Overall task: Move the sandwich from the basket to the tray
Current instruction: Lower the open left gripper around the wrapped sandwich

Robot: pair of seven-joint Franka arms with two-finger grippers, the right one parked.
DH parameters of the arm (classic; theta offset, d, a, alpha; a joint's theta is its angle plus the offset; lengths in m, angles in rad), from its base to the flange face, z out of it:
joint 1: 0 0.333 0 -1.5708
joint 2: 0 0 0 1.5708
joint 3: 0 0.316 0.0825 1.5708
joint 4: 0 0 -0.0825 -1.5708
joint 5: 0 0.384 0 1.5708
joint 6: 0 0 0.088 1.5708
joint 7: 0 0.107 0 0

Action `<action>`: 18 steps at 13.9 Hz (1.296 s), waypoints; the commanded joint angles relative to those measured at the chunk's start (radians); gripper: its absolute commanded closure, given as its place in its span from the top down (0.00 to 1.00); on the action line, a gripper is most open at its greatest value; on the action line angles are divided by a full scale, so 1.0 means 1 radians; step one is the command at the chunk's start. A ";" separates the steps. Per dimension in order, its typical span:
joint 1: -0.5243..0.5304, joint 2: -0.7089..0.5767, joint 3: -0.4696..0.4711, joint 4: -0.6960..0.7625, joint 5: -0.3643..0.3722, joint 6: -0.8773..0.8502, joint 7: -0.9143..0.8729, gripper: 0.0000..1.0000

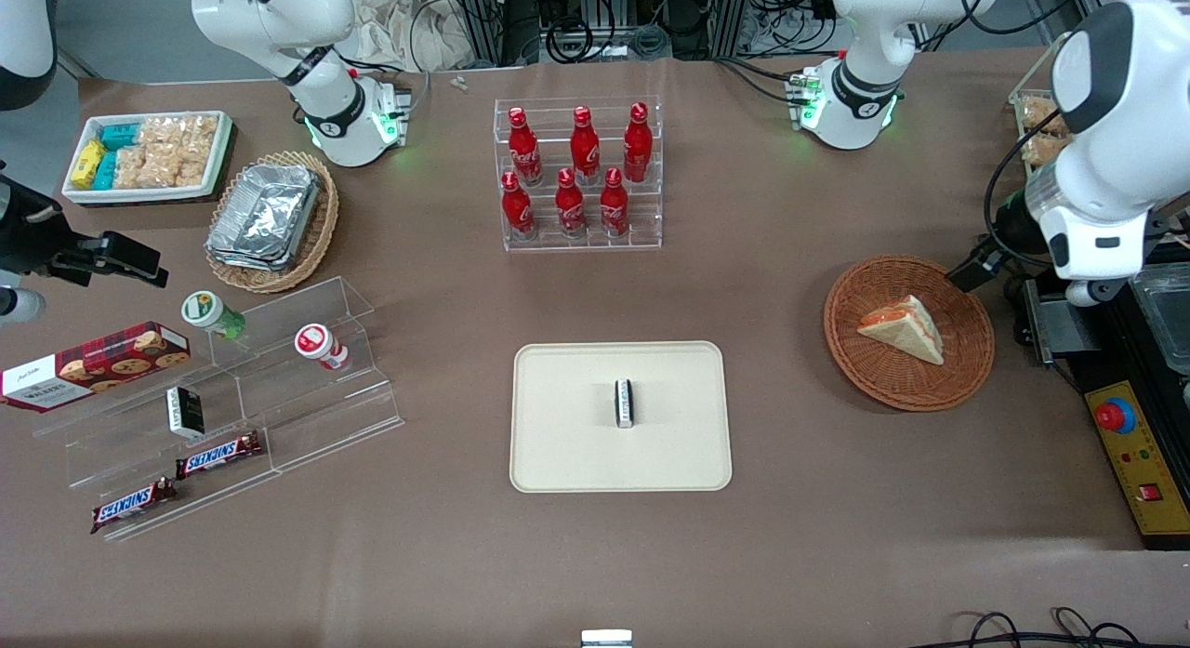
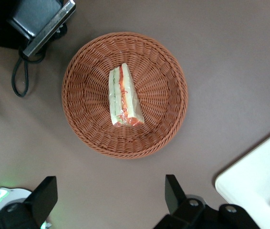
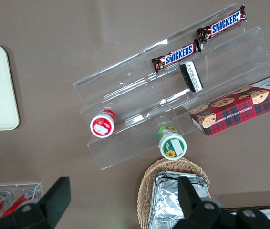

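1. Brown counter (image 1: 799,285) carries everything; the left arm's pincer (image 2: 111,198) hangs above it, near the basket, its two fingers (image 2: 173,191) wide apart and holding nothing.
2. Inside the round reddish-brown wicker basket (image 2: 168,119) lies the triangular white-bread sandwich (image 2: 124,97), away from the rim.
3. Toward the parked arm's end lies the flat cream rectangular tray (image 1: 558,443), with one small dark packet (image 1: 625,403) on it.

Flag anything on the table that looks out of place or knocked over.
On the clear stepped shelf, the green-capped cup and the red-capped cup stand upright. A small dark packet already sits on the tray. The sandwich is in the basket; the open hand hovers above.
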 commanded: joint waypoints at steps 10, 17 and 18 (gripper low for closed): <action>0.006 0.083 0.091 -0.377 -0.002 0.537 -0.054 1.00; 0.004 0.270 0.091 -0.383 -0.057 0.695 -0.054 1.00; 0.004 0.292 0.091 -0.401 -0.057 0.735 -0.054 1.00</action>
